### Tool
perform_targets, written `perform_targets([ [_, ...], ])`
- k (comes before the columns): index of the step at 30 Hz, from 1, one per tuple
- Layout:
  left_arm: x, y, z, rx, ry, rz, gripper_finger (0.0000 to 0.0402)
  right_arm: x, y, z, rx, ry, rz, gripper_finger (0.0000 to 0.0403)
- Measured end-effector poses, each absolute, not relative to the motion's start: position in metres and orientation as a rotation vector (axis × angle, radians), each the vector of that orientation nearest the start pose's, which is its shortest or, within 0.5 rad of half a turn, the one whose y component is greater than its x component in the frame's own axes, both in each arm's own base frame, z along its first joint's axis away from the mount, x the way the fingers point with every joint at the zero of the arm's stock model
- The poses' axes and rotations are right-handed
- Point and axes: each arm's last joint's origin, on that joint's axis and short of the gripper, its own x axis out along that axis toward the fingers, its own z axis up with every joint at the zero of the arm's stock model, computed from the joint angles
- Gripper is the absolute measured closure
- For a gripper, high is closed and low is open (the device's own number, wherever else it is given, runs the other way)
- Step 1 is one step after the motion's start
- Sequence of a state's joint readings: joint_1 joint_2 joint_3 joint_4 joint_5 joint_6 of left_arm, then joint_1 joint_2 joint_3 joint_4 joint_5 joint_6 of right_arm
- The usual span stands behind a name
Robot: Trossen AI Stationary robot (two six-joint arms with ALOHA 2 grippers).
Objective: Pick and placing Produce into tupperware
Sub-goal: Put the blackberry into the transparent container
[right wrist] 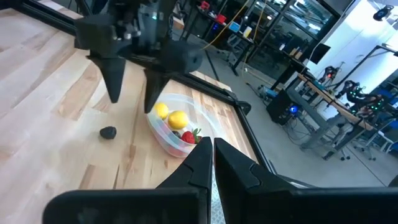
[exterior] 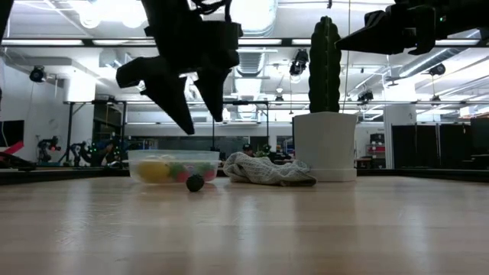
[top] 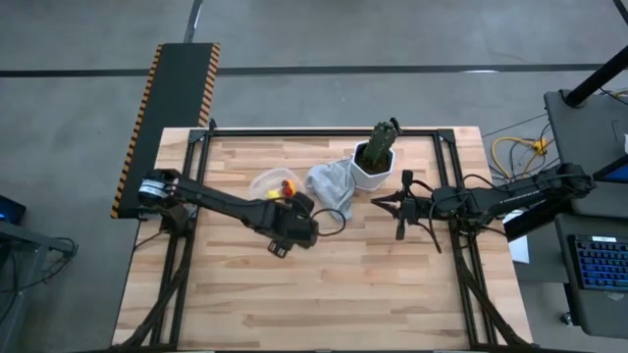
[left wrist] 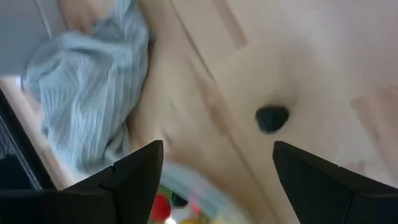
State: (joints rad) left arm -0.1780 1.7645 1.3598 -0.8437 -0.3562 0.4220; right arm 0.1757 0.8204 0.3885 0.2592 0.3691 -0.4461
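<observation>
While the right arm waits at the table's right side, the left gripper (exterior: 195, 107) hangs in the air above the table, fingers spread wide and holding nothing. It sits just in front of the tupperware (top: 272, 183) as the high view gives it.

One dark brown piece (exterior: 195, 182) lies loose on the wood, a short way off from the tupperware's front wall, with bare wood between. In the left wrist view the same piece (left wrist: 272, 118) shows between the two spread fingers, on bare table.

Tupperware contents, from the right wrist view: two yellow lemon-like pieces (right wrist: 170, 116) side by side, red strawberry-like pieces (right wrist: 188, 137) next to them. More pieces may lie beneath; too small to tell.

Grey cloth (top: 332, 186) lies crumpled between the tupperware and the white pot (top: 372, 174), close against the pot. The green cactus-like plant (exterior: 325, 65) stands upright in the pot.

Right gripper (top: 377, 201): fingers pressed together, nothing between them, held off the table near the pot, pointing toward the cloth.

Wooden table (top: 324, 294), dark frame rails along its edges.
</observation>
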Motion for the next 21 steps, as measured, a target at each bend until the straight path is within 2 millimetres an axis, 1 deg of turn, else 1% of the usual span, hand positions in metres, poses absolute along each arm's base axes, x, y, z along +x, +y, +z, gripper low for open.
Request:
perform_targets([
  [8, 0.336, -0.053, 0.210, 0.693, 1.294, -0.177, 0.0114, 0.180, 0.021, 0.232, -0.490, 0.207, -0.152, 0.0394],
  [17, 0.333, -0.058, 0.195, 0.824, 1.256, -0.278, 0.0114, 0.180, 0.021, 0.232, -0.492, 0.208, -0.152, 0.0394],
  [21, 0.336, -0.059, 0.194, 0.815, 1.221, -0.283, 0.0114, 0.180, 0.021, 0.232, -0.493, 0.208, -0.152, 0.0394],
])
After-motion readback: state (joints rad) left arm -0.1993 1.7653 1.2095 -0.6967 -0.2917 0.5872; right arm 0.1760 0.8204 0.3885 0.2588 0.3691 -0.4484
